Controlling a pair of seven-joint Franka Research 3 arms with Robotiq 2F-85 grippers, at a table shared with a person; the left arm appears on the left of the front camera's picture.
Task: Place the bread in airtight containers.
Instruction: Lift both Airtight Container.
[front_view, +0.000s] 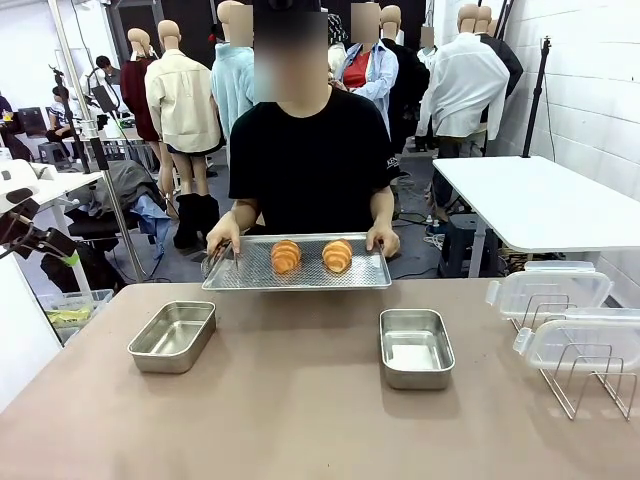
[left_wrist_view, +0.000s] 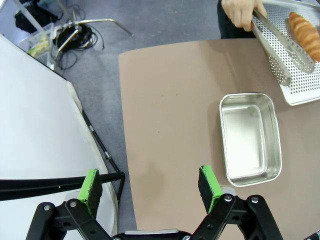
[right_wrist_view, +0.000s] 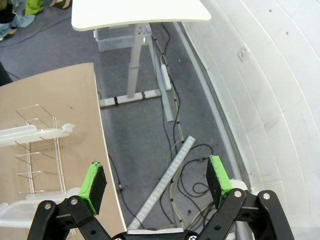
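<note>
Steel containers stand empty and unlidded on the table (front_view: 300, 430): the left container (front_view: 173, 336) at lower left of the front view, the right container (front_view: 416, 348) at lower centre. The bread, a left roll (front_view: 286, 256) and a right roll (front_view: 337, 256), lies side by side on a perforated tray (front_view: 300, 277) at centre frame. The person (front_view: 305, 150) holds the tray at both ends over the table's far edge. Two clear lids (front_view: 548, 290) rest on a wire rack (front_view: 590, 385) at lower right.

Status, as judged: no roll transferred and no lid fitted, so every step is outstanding.

- Left tool (left_wrist_view: 150, 182): released, jaws wide, nothing between them. It hovers over the table edge near the left container.
- Right tool (right_wrist_view: 156, 180): released and empty, above the floor beside the table.

Surface: matte brown covering, bare between the containers.

Room: grey floor with loose cables, white side table (front_view: 540, 200) at right, white block wall.
</note>
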